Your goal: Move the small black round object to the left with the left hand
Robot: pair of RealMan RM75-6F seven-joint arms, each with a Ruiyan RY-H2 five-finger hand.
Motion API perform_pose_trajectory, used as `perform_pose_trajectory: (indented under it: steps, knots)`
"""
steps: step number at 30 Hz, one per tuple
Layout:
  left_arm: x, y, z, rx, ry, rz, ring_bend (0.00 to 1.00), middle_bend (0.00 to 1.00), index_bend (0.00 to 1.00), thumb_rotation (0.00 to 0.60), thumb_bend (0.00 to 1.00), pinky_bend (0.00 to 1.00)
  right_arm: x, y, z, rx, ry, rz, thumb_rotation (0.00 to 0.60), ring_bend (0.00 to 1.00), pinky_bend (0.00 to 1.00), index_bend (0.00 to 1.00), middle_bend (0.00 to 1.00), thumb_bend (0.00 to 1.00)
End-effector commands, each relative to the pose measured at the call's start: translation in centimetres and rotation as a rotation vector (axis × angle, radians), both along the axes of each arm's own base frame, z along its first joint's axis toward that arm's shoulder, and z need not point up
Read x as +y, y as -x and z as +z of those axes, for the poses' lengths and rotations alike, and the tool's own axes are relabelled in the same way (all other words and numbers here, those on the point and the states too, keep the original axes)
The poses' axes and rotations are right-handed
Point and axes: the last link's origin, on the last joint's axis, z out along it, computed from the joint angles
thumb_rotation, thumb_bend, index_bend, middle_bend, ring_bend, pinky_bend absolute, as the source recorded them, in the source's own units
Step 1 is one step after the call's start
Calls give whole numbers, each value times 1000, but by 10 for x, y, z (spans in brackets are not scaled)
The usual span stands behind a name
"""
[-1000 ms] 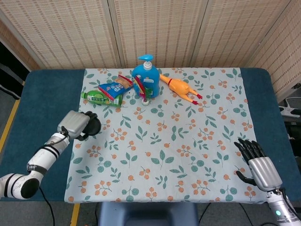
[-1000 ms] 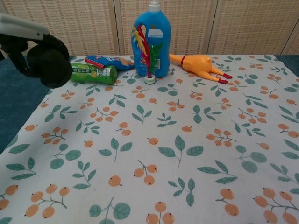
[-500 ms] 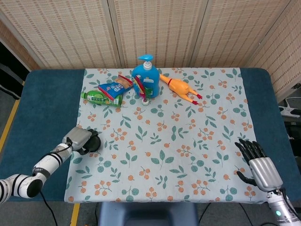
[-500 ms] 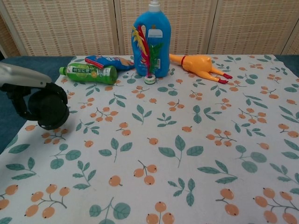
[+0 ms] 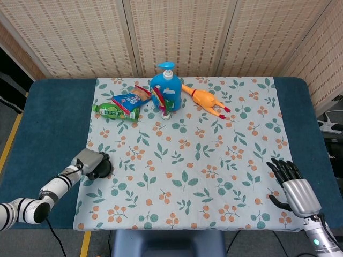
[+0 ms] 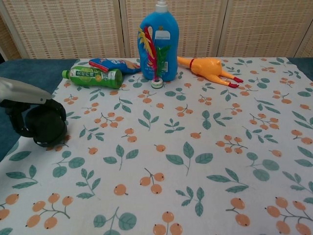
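My left hand grips the small black round object low over the left edge of the flowered cloth. The chest view puts the object at the far left, with dark fingers curled around it under the silver back of that hand. Whether it touches the cloth I cannot tell. My right hand hovers over the front right corner of the cloth, fingers spread, holding nothing; the chest view does not show it.
At the back stand a blue pump bottle with a feathered shuttlecock in front, a green bottle lying down, a snack packet and a rubber chicken. Blue tabletop borders the cloth on the left.
My left hand has carried the black round object down and toward the front, from raised above the cloth to low at its left edge. The right hand has stayed put.
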Motion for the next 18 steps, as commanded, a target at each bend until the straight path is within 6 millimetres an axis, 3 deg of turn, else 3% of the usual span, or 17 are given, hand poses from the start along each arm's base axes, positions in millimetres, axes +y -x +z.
perform_pose_trajectory:
  steps: [1, 6, 10, 13, 18]
  knots:
    - [0, 2, -2, 10, 8, 17, 417, 442, 286, 600, 573, 704, 0, 0, 0, -2, -2, 1, 600, 0, 0, 0, 0, 180]
    - [0, 3, -5, 5, 3, 17, 253, 275, 135, 600, 532, 621, 1, -1, 0, -2, -6, 2, 600, 0, 0, 0, 0, 180]
    - [-1, 3, -8, -2, -3, 4, 38, 62, 5, 600, 487, 471, 1, -1, 0, -3, -6, 1, 600, 0, 0, 0, 0, 180]
    - [-1, 2, -9, -12, -11, -5, 0, 0, 0, 600, 466, 364, 1, -1, 0, -2, -8, 0, 600, 0, 0, 0, 0, 180]
    - [-1, -1, -4, -39, -40, -22, 0, 0, 0, 600, 431, 247, 1, -1, -1, 0, -13, -2, 600, 0, 0, 0, 0, 180]
